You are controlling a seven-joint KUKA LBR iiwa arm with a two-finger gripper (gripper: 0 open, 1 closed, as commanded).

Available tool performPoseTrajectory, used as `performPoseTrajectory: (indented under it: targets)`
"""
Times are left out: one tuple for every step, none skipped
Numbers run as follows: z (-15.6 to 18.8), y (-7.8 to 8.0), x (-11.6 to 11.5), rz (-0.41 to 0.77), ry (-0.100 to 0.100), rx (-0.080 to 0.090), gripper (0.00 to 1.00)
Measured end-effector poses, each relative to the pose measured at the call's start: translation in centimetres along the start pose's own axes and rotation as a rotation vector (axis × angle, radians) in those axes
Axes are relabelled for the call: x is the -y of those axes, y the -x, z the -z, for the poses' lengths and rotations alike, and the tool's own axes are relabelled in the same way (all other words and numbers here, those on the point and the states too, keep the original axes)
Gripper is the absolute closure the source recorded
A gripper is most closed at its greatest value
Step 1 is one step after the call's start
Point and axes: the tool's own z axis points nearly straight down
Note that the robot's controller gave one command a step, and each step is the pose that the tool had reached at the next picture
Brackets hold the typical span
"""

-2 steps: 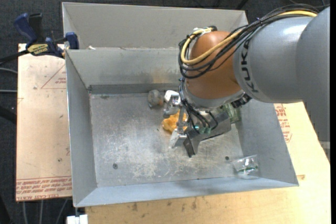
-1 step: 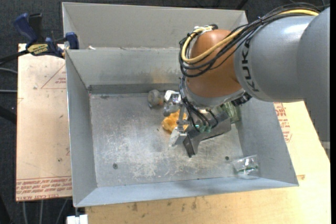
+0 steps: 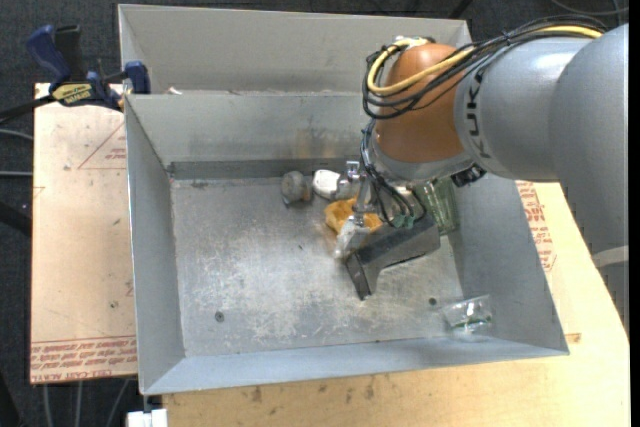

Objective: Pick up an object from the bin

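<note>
My gripper (image 3: 366,202) is down in the middle of the bin, just right of centre, under the arm's wrist. It sits directly over a yellow-orange thing (image 3: 340,213), which is partly hidden by it. Against the gripper's lower side lies a dark grey angled piece (image 3: 392,253), with one leg pointing toward the bin's front. Just left of the gripper, near the back wall, lie a small white thing (image 3: 326,181) and a grey roundish lump (image 3: 293,187). Whether anything is held cannot be seen.
A greenish thing (image 3: 436,205) lies to the right, half under the arm. A clear crumpled plastic piece (image 3: 467,315) rests in the front right corner. The arm covers the bin's right rear part.
</note>
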Motion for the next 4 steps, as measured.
performPoseTrajectory:
  targets:
    - [0.0, 0.0, 0.0, 0.0, 0.0, 0.0, 1.0]
    - [4.1, -0.5, 1.1, 0.039, -0.01, -0.002, 1.0]
    - [5.0, -0.6, 1.8, -0.038, -0.01, 0.013, 1.0]
    - [19.5, 2.4, 1.9, 0.089, -0.012, 0.006, 1.0]
